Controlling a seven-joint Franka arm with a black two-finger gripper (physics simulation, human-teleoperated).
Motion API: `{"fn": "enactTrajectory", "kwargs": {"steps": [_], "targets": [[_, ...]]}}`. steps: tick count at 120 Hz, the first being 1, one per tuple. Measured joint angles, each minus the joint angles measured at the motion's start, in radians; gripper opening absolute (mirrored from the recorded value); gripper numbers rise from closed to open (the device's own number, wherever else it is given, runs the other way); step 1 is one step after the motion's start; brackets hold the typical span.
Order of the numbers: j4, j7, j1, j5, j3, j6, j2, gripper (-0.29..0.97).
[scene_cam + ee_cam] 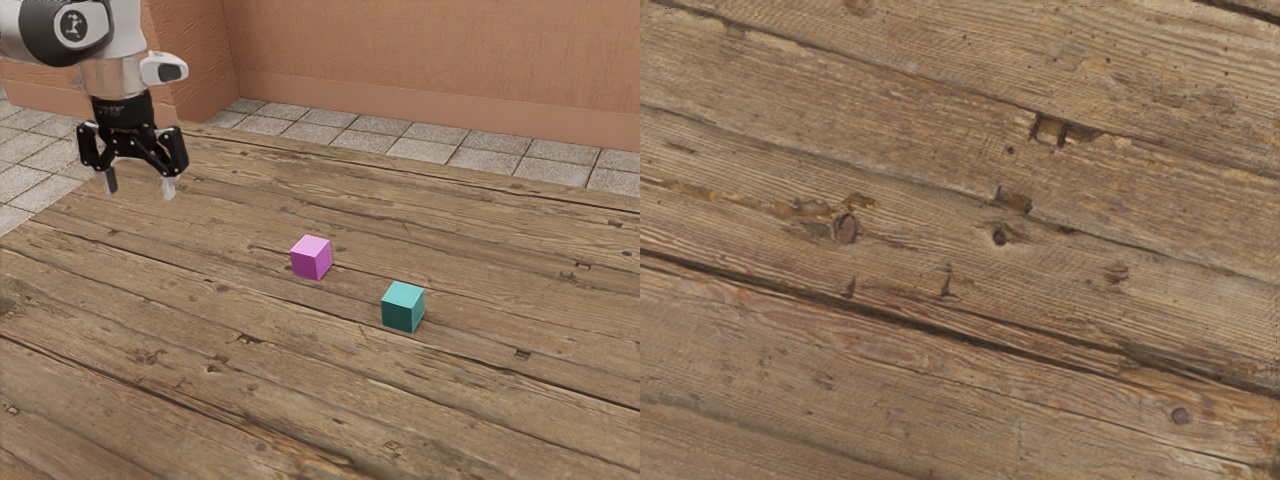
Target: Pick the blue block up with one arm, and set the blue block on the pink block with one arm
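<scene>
In the exterior view, the claw (140,187) hangs from the arm above the wooden counter (300,400), near its far edge. Its two fingers point down and are spread wide, with nothing between them. The pink block (311,257) sits on the boards well apart from the claw, off toward the exterior view's right and nearer the camera. The blue block (403,306), more teal than pure blue, rests flat on the counter further from the claw than the pink one, on that block's far side as seen from the claw. The two blocks are near each other but do not touch, with a strip of bare plank between them. Behind the claw, a tiled floor (420,140) runs along the counter's edge up to a reddish wall (450,50).

In the wrist view, the counter's weathered planks (960,300) lie under the claw, running at a slant with dark seams between them. A round knot (846,228) and a small rectangular notch (1048,129) mark the wood.
</scene>
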Motion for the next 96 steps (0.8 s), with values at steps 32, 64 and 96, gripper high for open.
{"fn": "enactTrajectory", "kwargs": {"steps": [32, 64, 96], "targets": [[0.105, 0.043, -0.055, 0.003, -0.087, 0.258, 0.194, 0.68], [0.281, 0.013, -0.05, -0.074, -0.111, 0.385, 0.532, 0.68], [0.414, 0.023, -0.052, -0.113, -0.18, 0.54, 0.747, 0.68]]}}
